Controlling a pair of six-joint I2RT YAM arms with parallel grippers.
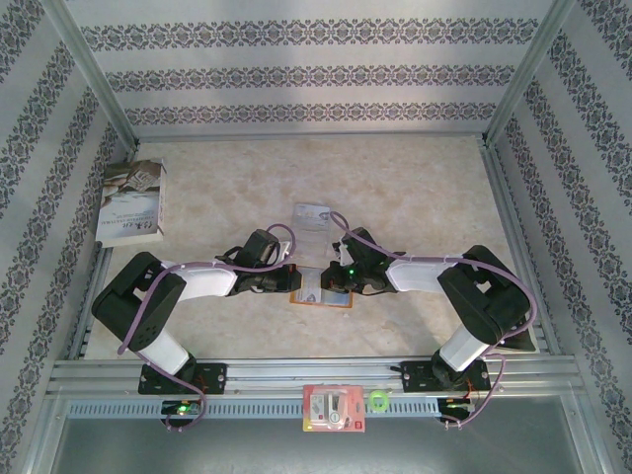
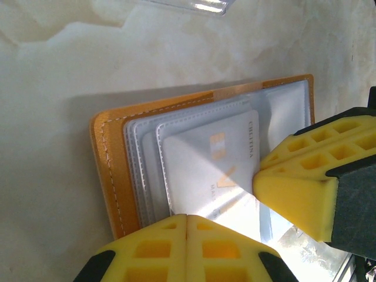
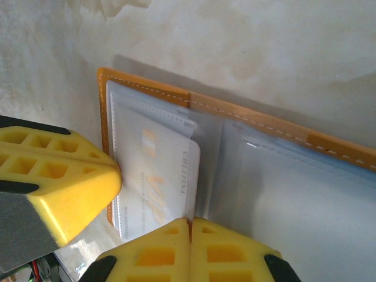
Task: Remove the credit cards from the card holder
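Overhead, a book [image 1: 131, 202] lies far left, and the card holder [image 1: 322, 298] sits open mid-table, partly hidden beneath both grippers. The left gripper [image 2: 187, 226] has its yellow pads pressed together at the holder's edge, over a credit card [image 2: 205, 170] lying among the pale pockets. Whether it pinches anything cannot be told. The right gripper [image 3: 190, 229], likewise closed, touches that card with its tip.
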